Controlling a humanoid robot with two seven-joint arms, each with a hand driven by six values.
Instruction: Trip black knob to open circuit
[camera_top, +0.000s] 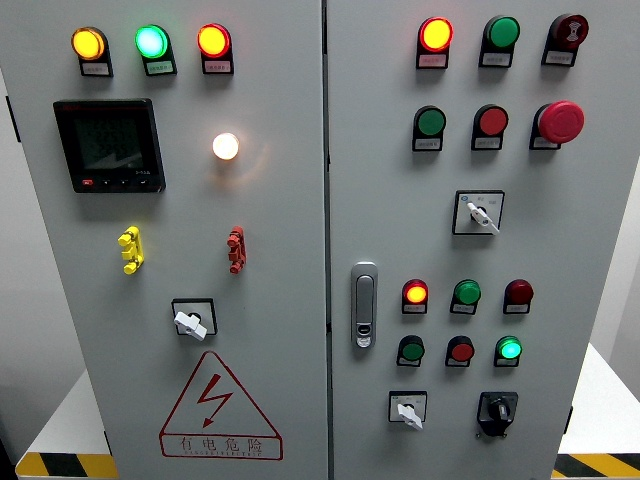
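Note:
The black knob (497, 411) sits at the lower right of the right cabinet door, its pointer aimed roughly upward. To its left is a white rotary switch (408, 410) on a black plate. Neither of my hands shows in the head view.
The grey cabinet has two doors with a silver latch handle (364, 305) at the seam. Lit indicator lamps, push buttons, a red emergency mushroom (560, 121), two more white selector switches (480, 213) (192, 320), a black meter (108, 145) and a red warning triangle (218, 405) cover the panels.

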